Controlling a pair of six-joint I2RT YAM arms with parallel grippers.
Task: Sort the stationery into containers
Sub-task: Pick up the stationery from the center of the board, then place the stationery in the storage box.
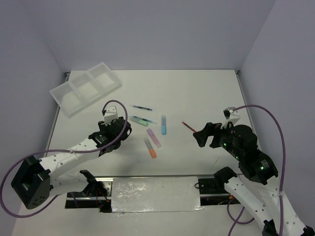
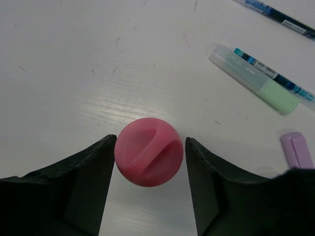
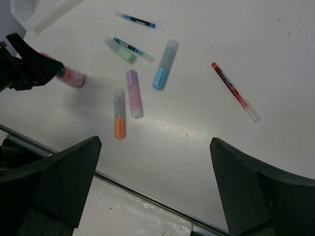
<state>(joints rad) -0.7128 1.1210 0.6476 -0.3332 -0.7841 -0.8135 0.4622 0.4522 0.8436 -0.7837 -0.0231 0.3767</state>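
Pink plastic shows low in the middle of the left wrist view: the stubby pink cylinder [image 2: 148, 151] rests on the white worktop [image 2: 74, 59], seen end-on. It sits between the jaws of the left arm [image 1: 74, 152], which stand partly open with a sliver of gap on each side and grip nothing yet.

The step in hand looks like the pick-up. To do it well, keep the cylinder centred and close squarely across its round body so it cannot squirt forward. Then lift clear of the worktop before carrying it to the translucent white three-compartment tray [image 1: 60, 104] at the far left corner.

The overhead view alone shows that tray whole, but it hides the cylinder under the left arm's wrist. The right wrist view shows the cylinder from the side as a short tube. It also shows the blue marker [image 3: 165, 64], orange marker [image 3: 119, 120] and thin red pen [image 3: 234, 91], all loose on the worktop. The jaws of the right arm [image 1: 246, 147] are wide and empty, at the near right.
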